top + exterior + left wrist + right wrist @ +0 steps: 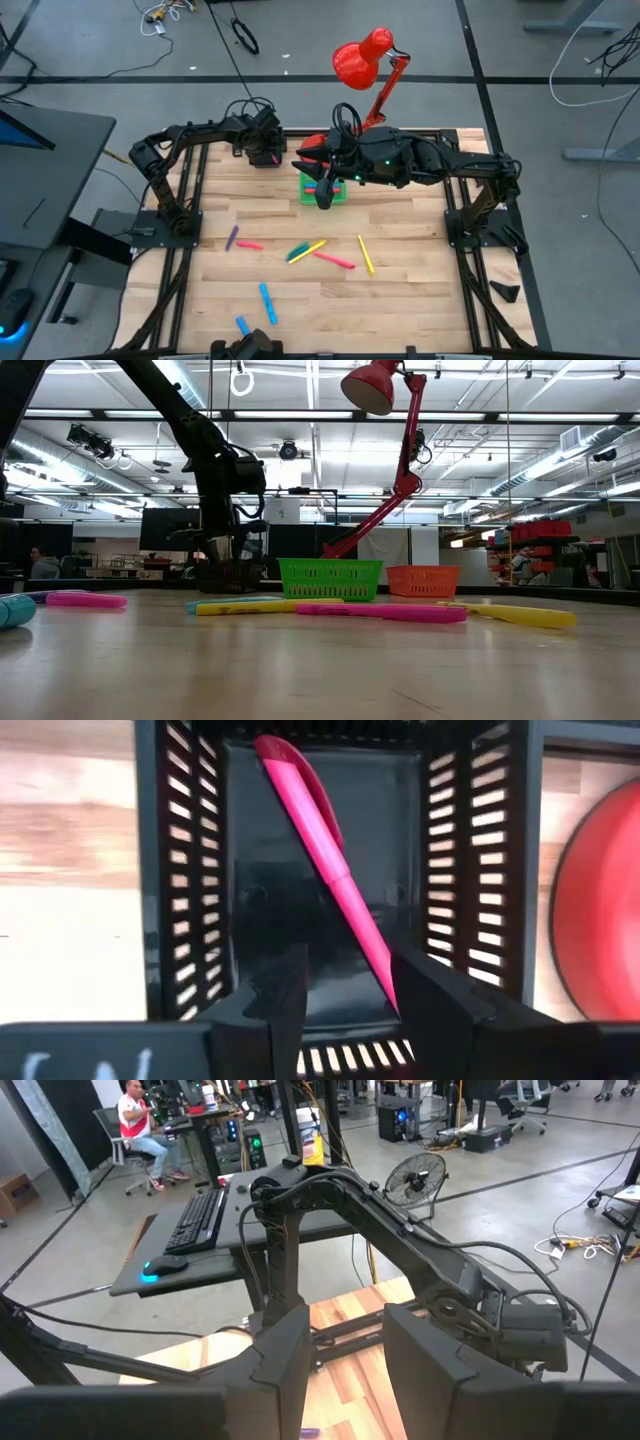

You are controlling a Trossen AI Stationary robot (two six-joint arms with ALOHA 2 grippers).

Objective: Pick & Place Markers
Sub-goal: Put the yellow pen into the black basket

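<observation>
1. I take the green bin (325,190) as my landmark; it stands at the far middle of the wooden surface (400,290), just in front of the red lamp (362,58).
2. The left gripper (264,152) hangs over a black bin (262,157) that stands to the left of the green bin, along the same far edge.
3. In the left wrist view, the left gripper's fingers (280,995) are apart, and a pink marker (325,860) lies slanted inside the black bin, its lower end beside one finger. I cannot tell whether that finger touches it.
4. The right gripper (325,195) sits directly over the green bin. Its fingers (285,1350) stand apart, with nothing visible between them.
5. An orange bin (423,581) shows in the low view, just to the right of the green bin.
6. Loose markers lie on the surface on the near side of the green bin: a purple one (232,237) and a pink one (249,244) off to the left; a yellow one (310,249) and a pink one (335,260) roughly straight in front; a yellow one (366,254) slightly to the right.
7. Two blue markers (267,302) lie nearer still, close to the surface's front edge and left of the green bin.
</observation>
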